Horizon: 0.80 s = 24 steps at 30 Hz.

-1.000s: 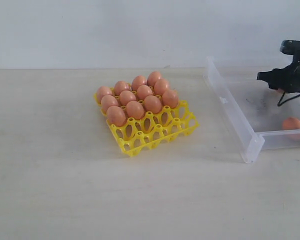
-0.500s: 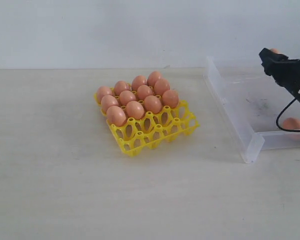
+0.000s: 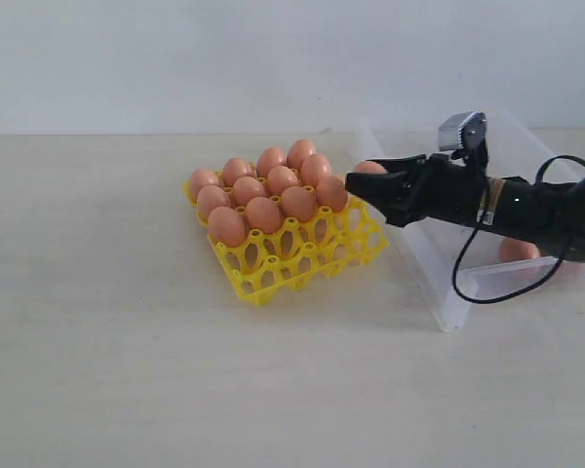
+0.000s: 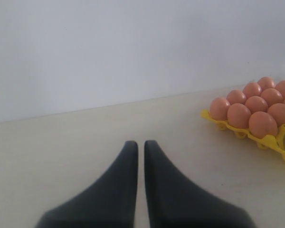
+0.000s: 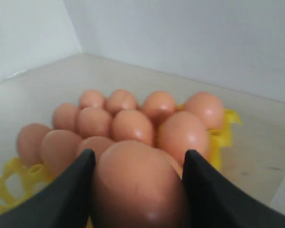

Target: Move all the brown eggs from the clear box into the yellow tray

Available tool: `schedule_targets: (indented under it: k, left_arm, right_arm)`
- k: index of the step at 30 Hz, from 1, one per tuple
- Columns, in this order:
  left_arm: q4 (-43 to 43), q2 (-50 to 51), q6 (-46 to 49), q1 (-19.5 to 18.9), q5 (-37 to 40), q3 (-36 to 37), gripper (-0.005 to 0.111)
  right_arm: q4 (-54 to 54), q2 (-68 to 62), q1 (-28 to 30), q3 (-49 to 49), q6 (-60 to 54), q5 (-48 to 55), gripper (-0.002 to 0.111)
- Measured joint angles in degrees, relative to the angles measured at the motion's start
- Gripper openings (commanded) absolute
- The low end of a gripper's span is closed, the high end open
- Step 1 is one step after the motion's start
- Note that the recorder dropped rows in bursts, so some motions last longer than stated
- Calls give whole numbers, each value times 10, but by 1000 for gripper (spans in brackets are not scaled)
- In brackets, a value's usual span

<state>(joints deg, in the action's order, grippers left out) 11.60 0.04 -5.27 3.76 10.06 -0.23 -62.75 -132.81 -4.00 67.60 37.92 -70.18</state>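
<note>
The yellow tray (image 3: 294, 259) lies mid-table with several brown eggs (image 3: 263, 190) filling its far cups; the near cups are bare. My right gripper (image 3: 359, 185) reaches in from the right to the tray's right corner, shut on one brown egg (image 3: 370, 168). In the right wrist view that held egg (image 5: 137, 185) fills the gap between the black fingers (image 5: 71, 190), above the tray's eggs (image 5: 133, 124). The clear box (image 3: 424, 275) lies to the right, with another egg (image 3: 517, 250) showing under the arm. My left gripper (image 4: 138, 145) is shut on nothing, above bare table.
A pale wall stands behind the table. The right arm's black cable (image 3: 468, 283) loops down over the clear box's near wall. In the left wrist view the tray (image 4: 275, 141) and its eggs (image 4: 256, 104) lie off to one side of the left gripper.
The right gripper rose out of the clear box with an egg and swung left to the tray's right corner. The box now lies nearer the tray.
</note>
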Motion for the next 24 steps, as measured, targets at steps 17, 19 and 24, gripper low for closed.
schedule_targets:
  k: [17, 19, 24]
  left_arm:
    - [0, 0, 0, 0, 0, 0, 4]
    - [0, 0, 0, 0, 0, 0, 4]
    - [0, 0, 0, 0, 0, 0, 4]
  right_arm:
    - [-114, 138, -97, -21, -13, 3, 0]
    - [-117, 127, -123, -25, -12, 2, 0]
    - [-109, 85, -160, -27, 6, 7, 0]
